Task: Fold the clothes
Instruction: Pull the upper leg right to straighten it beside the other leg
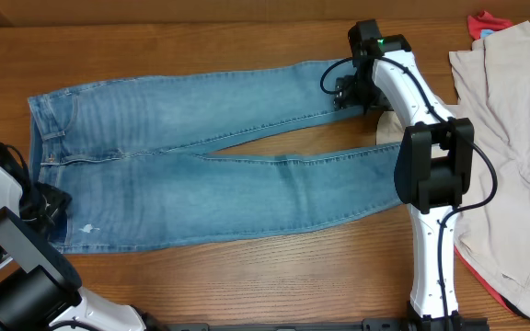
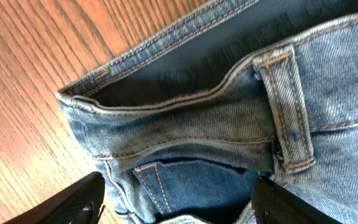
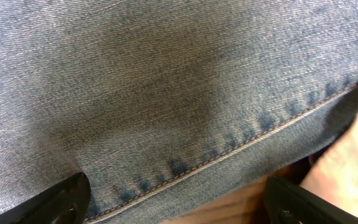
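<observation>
Because the jeans [image 1: 201,175] are laid flat for folding, the left gripper [image 2: 176,199] is held released over the waistband [image 2: 185,118], the right gripper [image 3: 179,199] released over a leg end.

Light blue denim jeans [image 1: 201,184], faded paler along the legs, with tan-orange stitching [image 2: 272,106] at the waistband; brown wood-grain table [image 1: 274,267]; beige garment [image 1: 513,119], right of frame; red cloth [image 1: 482,20], upper right.
</observation>
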Robot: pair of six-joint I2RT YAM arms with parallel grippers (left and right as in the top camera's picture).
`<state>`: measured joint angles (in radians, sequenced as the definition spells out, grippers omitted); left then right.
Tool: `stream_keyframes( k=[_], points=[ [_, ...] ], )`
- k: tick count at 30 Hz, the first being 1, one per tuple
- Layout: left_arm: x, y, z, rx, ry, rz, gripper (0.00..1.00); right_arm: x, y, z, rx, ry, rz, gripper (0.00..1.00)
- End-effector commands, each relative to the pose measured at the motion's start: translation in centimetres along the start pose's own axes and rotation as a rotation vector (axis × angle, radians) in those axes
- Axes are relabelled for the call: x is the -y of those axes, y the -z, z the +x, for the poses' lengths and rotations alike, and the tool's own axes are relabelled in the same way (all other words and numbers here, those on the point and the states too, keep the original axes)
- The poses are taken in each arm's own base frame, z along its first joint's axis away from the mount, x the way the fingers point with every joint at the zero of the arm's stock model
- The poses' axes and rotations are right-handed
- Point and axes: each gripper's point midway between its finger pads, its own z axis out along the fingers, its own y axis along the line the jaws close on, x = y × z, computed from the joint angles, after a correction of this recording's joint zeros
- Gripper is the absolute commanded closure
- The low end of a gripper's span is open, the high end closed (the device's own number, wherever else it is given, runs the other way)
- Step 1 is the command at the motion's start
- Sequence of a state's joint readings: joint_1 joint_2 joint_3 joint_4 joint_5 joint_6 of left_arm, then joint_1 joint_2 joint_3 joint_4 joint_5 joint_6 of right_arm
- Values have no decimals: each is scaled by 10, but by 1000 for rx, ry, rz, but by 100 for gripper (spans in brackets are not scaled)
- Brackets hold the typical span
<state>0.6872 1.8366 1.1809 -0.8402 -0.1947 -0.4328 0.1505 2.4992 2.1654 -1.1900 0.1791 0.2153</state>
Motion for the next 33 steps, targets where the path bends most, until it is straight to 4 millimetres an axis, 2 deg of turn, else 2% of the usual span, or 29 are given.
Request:
stream_keyframes(
  k=[1, 3, 5, 8, 11, 14, 17, 19, 24, 26, 28, 33],
  points=[
    [5, 1, -7, 11, -35, 15, 22, 37, -35, 28, -110, -12, 154, 5],
    [6, 5, -11, 17, -42, 17, 22, 37, -19, 19, -70, -26, 143, 4],
    [7, 14, -17, 24, -40, 21, 20, 36, 8, 6, -6, -38, 124, 1],
    [12, 34, -29, 37, -39, 44, 15, 35, 73, -19, 130, -56, 67, 0],
    [27, 57, -41, 60, -60, 105, 13, 26, 136, -31, 233, -18, -56, 0],
    [51, 75, -46, 82, -141, 198, 12, 23, 194, -29, 319, 1, -146, 0],
    [67, 80, -40, 80, -195, 234, 17, 31, 234, -19, 370, -5, -168, 0],
    [75, 78, -32, 69, -221, 234, 21, 35, 254, -6, 376, -2, -187, 0],
    [93, 69, -6, 27, -292, 230, 42, 43, 277, 24, 343, 5, -199, 0],
    [98, 65, 6, 5, -320, 222, 49, 45, 279, 31, 325, 7, -194, 0],
    [100, 58, 19, -19, -346, 211, 51, 47, 277, 37, 301, 9, -188, 0],
    [97, 30, 49, -75, -379, 184, 61, 48, 274, 46, 264, 13, -180, 0]
  ],
)
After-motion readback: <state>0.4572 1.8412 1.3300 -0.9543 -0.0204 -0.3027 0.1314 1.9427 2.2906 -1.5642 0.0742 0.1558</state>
